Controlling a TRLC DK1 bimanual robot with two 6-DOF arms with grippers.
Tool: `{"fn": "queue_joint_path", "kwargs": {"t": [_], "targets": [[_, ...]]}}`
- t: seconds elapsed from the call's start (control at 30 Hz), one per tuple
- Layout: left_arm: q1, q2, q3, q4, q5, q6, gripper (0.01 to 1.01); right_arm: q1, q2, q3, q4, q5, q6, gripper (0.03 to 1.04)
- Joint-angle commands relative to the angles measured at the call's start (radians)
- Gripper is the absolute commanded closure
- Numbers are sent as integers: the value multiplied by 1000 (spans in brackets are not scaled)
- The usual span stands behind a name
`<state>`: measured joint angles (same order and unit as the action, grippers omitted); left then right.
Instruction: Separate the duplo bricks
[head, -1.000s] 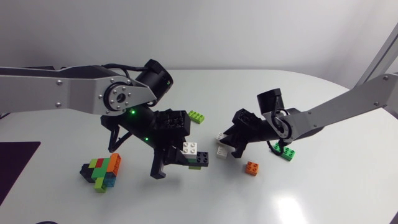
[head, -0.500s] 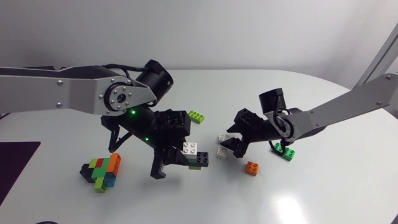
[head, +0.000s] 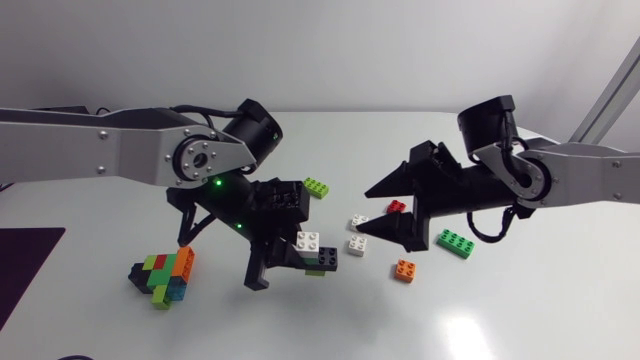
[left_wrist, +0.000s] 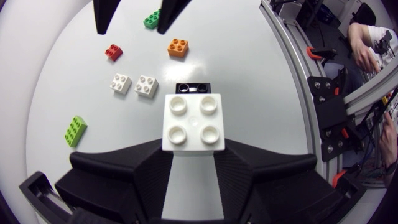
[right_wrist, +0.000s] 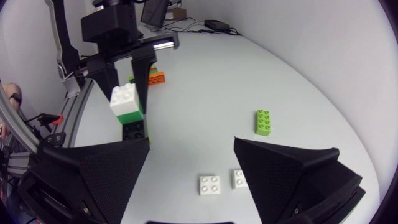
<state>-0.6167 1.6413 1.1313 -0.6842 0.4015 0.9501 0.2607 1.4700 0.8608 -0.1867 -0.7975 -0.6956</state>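
L gripper (left_wrist: 193, 145) is clamped on a small duplo stack (head: 314, 250), w/ fingers pressed to both sides of its top white brick (left_wrist: 193, 121). Under that comes a green layer (right_wrist: 129, 116), then a black brick (left_wrist: 194, 88), w/ a lime one at the bottom. The stack is held up clear of the table (head: 500, 320). All else is placed from that stack. R gripper (head: 367, 211) is near it on the R-arm side, fingers spread wide w/ nothing in them. A loose white brick (head: 358, 222) and a second white brick (head: 356, 245) lie just beside the stack on that same side, by the R fingertips. Further that way are a red brick (head: 397, 207) and an orange brick (head: 405, 270), w/ a dark green brick (head: 456, 241) furthest out. A lime brick (head: 317, 186) lies beyond the stack, toward the far table edge. A multicolour clump (head: 165, 276) of joined bricks lies well apart on the L-arm side.
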Motion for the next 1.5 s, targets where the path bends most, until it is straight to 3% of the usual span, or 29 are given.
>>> {"fn": "queue_joint_path", "kwargs": {"t": [0.0, 0.5, 0.67, 0.9, 1.13, 1.33, 1.37, 1.4, 1.47], "targets": [[-11, 26, 36, -3, 11, 21, 674, 38, -22, -49, -30, -16, -19, 75], [-37, 26, 56, -9, 11, 7, 674, 186, -42, -129, 4, 58, -19, 80], [-44, 28, 67, -8, 16, -1, 674, 207, -42, -147, 30, 81, -13, 138], [-57, 35, 71, -8, 16, -8, 674, 236, -48, -175, 79, 113, -7, 328], [-57, 41, 79, -8, 17, -14, 674, 253, -57, -200, 125, 146, -7, 782], [-57, 45, 79, -11, 19, -20, 672, 247, -60, -198, 133, 147, -10, 792], [-57, 45, 82, -12, 19, -24, 656, 244, -59, -198, 135, 147, -8, 792], [-55, 45, 85, -17, 20, -25, 572, 242, -57, -198, 136, 147, -8, 792], [-51, 41, 97, -38, 23, -24, 328, 239, -54, -197, 136, 147, -10, 792]]}}
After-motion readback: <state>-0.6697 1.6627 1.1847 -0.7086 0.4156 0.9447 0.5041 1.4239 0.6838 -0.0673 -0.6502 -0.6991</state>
